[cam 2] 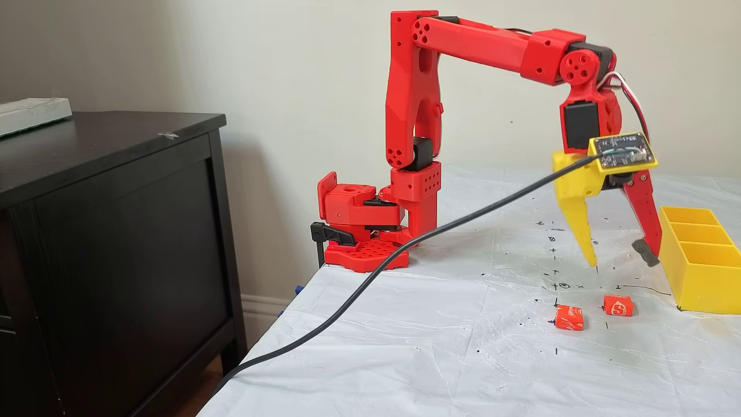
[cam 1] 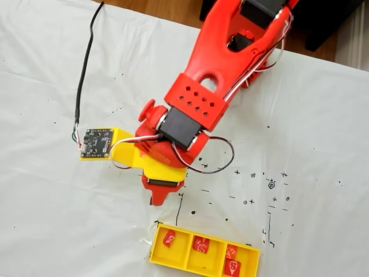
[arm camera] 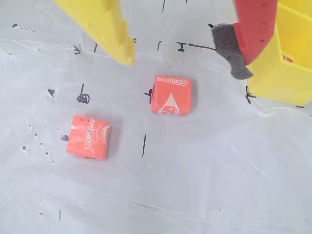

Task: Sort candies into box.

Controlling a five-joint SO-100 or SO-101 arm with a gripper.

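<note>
While the red-and-yellow two-finger gripper (cam 2: 622,263) hangs spread wide and empty above the white table cover (cam 2: 434,347), two red-orange square wrapped candies (arm camera: 170,95) (arm camera: 88,137) lie apart beneath it; four more sit in the long yellow three-compartment plastic box (cam 1: 173,261) nearby.

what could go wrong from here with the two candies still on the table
The open gripper hangs above the table near the yellow box, so its red finger might knock the box wall on the way down. The nearer candy sits closer to the yellow finger than centred, so closing could push it aside. The other candy lies close and might get nudged.
</note>
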